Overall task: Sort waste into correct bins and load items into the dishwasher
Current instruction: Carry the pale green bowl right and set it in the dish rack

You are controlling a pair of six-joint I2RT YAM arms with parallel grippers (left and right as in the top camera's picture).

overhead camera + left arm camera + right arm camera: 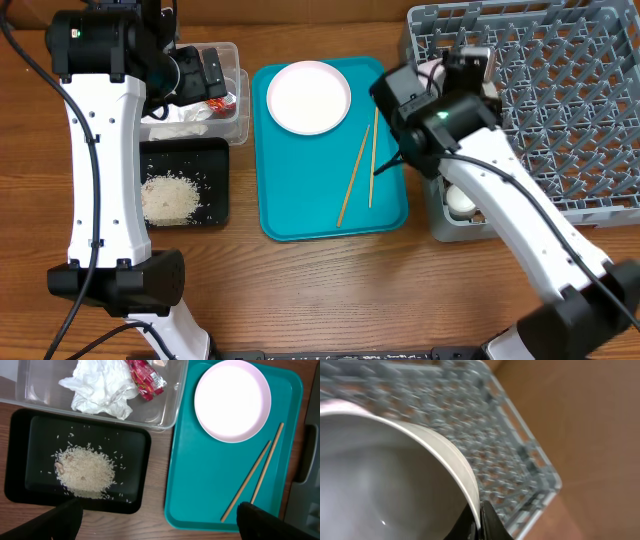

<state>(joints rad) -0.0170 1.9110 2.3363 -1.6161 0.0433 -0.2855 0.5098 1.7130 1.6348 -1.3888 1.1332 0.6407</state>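
My right gripper (481, 517) is shut on the rim of a grey-white bowl (380, 470), held over the left part of the grey dish rack (560, 100); it also shows in the overhead view (468, 62). My left gripper (160, 520) is open and empty, held high above the clear tub (170, 415) and black tray (20, 460). The tub holds the crumpled napkin (100, 390) and red wrapper (145, 377). Rice (85, 471) lies in the black tray. The pink plate (232, 400) and two chopsticks (255, 477) lie on the teal tray (200, 485).
A small white cup (460, 200) sits in a grey side compartment at the rack's front left, under my right arm. The teal tray (300, 215) lies between the bins and the rack. The rack fills the table's right side.
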